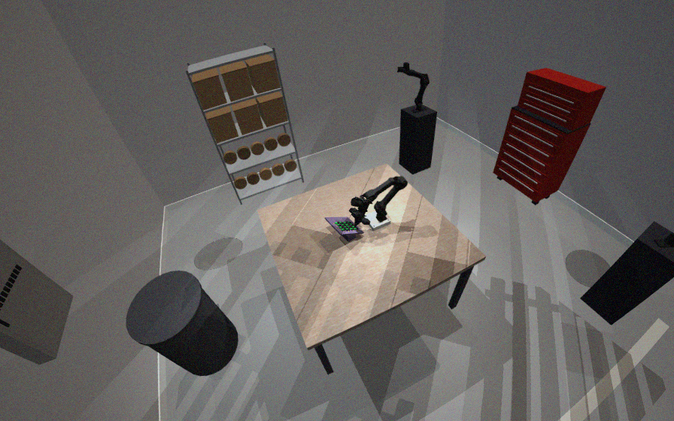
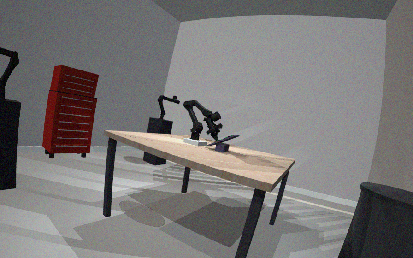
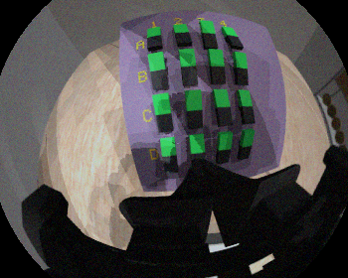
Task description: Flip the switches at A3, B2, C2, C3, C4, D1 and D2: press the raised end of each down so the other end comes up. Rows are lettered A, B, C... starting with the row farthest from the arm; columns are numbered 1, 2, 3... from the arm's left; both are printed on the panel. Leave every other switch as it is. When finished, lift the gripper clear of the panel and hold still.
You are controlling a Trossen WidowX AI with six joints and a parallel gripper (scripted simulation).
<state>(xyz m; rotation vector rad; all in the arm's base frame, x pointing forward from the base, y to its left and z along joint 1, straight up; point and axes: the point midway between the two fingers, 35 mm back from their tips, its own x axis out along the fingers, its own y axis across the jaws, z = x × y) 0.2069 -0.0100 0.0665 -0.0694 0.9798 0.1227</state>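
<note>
A purple switch panel (image 1: 331, 220) (image 2: 223, 140) (image 3: 136, 95) stands tilted on a small block on the wooden table (image 1: 381, 271) (image 2: 250, 166). It carries four lettered rows of four rocker switches, each half green and half black. In the wrist view I see A3 (image 3: 207, 31), B2 (image 3: 187, 64), C2 (image 3: 194, 107), C3 (image 3: 222, 105), C4 (image 3: 246, 106), D1 (image 3: 168, 150) and D2 (image 3: 197, 144). My gripper (image 1: 359, 222) (image 2: 216, 138) (image 3: 198, 163) is shut and empty. Its tip is at the near edge of the panel, just below D2. I cannot tell whether it touches the panel.
The arm's white base plate (image 1: 380, 223) (image 2: 195, 141) sits just right of the panel in the top view. Off the table stand a shelf rack (image 1: 245, 120), a red tool chest (image 1: 546, 133) (image 2: 70, 108), a dark drum (image 1: 180, 321) and other arms on black pedestals (image 1: 417, 137).
</note>
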